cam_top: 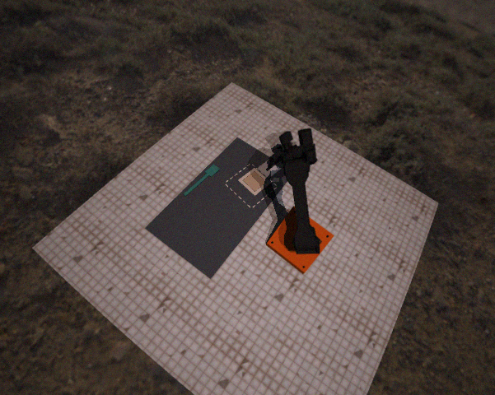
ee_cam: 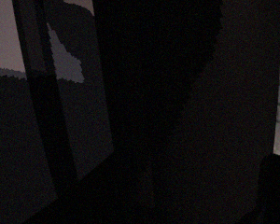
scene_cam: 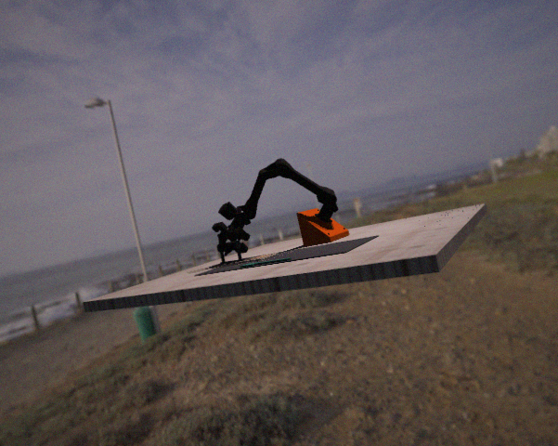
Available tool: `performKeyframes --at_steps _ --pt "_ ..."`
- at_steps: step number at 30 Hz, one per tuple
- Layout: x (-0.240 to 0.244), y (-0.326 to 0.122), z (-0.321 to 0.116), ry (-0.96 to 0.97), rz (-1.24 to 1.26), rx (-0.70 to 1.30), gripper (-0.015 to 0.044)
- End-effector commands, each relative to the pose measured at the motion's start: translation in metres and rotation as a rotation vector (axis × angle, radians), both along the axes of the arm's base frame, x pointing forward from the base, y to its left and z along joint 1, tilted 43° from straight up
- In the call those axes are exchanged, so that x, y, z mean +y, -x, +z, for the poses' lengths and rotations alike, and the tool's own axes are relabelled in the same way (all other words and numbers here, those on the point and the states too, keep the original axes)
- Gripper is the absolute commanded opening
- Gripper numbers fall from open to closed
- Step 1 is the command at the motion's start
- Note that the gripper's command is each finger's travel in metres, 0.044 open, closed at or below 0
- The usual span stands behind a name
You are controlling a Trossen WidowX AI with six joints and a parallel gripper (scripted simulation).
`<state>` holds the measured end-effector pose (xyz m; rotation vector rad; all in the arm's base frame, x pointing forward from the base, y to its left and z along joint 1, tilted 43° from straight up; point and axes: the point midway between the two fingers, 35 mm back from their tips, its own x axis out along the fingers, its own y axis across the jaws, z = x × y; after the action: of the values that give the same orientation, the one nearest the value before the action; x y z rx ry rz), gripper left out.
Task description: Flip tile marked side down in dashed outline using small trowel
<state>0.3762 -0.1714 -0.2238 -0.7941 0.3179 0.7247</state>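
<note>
The pale square tile [cam_top: 252,180] has a tan square on the face that is up and lies on the dark mat [cam_top: 204,238] [scene_cam: 336,248]. It sits within the dashed outline [cam_top: 251,206], whose right part is hidden by the arm and its shadow. My gripper [cam_top: 270,165] [scene_cam: 231,257] is low over the mat, just beyond the tile on its upper-right side in the top view. It is not holding the small trowel. The wrist view is too dark to show the jaws clearly.
A teal flat-bladed tool [cam_top: 212,170] [scene_cam: 265,263] lies on the mat along its far-left side in the top view. The orange arm base [cam_top: 321,234] [scene_cam: 310,235] stands on the tiled table [cam_top: 162,332] beside the mat.
</note>
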Motion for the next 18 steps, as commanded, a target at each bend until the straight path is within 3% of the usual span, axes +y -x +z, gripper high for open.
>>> performKeyframes --at_steps 1,13,18 --pt "0.001 -0.001 0.001 0.008 -0.002 -0.004 0.0000" --pt "0.014 -0.001 0.012 0.007 -0.002 -0.003 0.0000" --pt "-0.002 -0.002 0.014 0.009 -0.002 -0.002 0.0000"
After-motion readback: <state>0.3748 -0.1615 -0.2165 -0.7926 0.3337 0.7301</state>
